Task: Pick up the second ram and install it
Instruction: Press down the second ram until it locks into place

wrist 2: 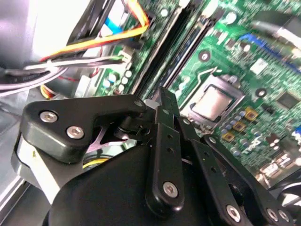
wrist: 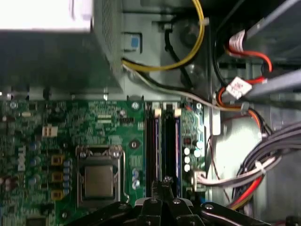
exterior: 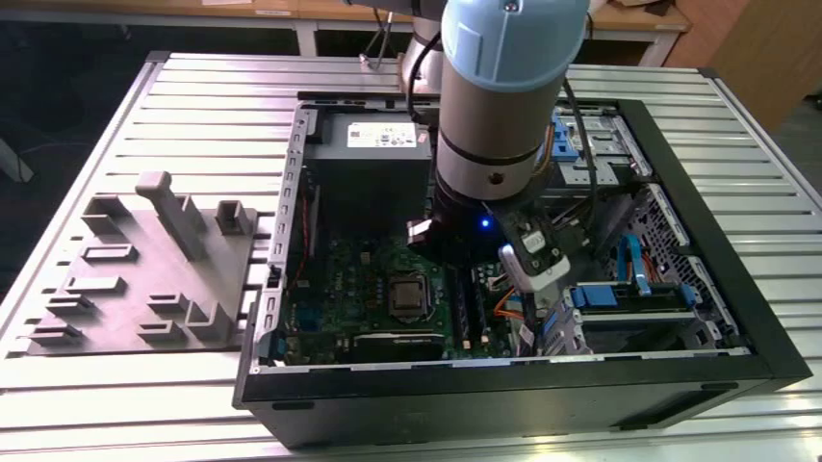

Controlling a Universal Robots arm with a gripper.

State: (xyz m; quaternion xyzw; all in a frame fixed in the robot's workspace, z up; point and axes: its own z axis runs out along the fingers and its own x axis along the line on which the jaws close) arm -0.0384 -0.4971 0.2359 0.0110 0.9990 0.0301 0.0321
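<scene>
My gripper (wrist: 165, 184): fingers together, above the RAM slots (wrist: 163, 146), CPU socket (wrist: 99, 176) at nine o'clock. Risk: misaligned pressing could bend slots.

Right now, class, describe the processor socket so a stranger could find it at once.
Find the open black computer case on the slatted table. On its green motherboard, beside the long black memory slots, sits the processor socket: the one square, silver-capped, metal-framed part there.
</scene>
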